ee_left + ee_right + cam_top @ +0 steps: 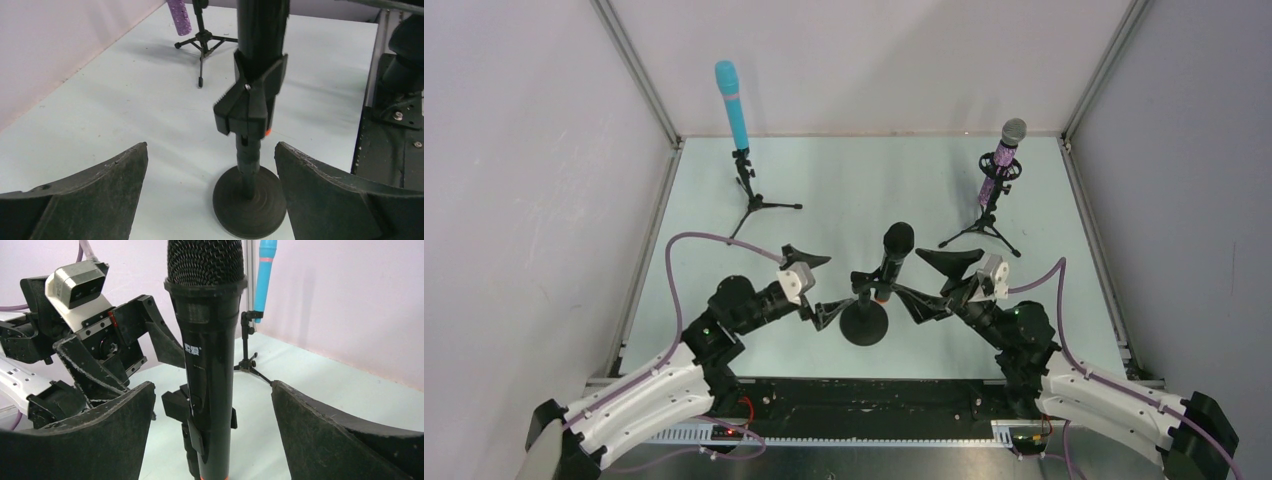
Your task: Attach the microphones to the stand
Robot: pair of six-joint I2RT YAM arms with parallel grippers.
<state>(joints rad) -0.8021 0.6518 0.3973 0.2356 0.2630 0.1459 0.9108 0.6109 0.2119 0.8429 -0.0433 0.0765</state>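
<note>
Standing upright, black mic sits inside spread right pincer, untouched; left pincer likewise spread.

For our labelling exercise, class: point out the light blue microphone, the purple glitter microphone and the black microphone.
light blue microphone (734,110), top view, on its handle.
purple glitter microphone (998,170), top view, on its glitter handle.
black microphone (206,360), right wrist view, on its body below the mesh head.
</note>
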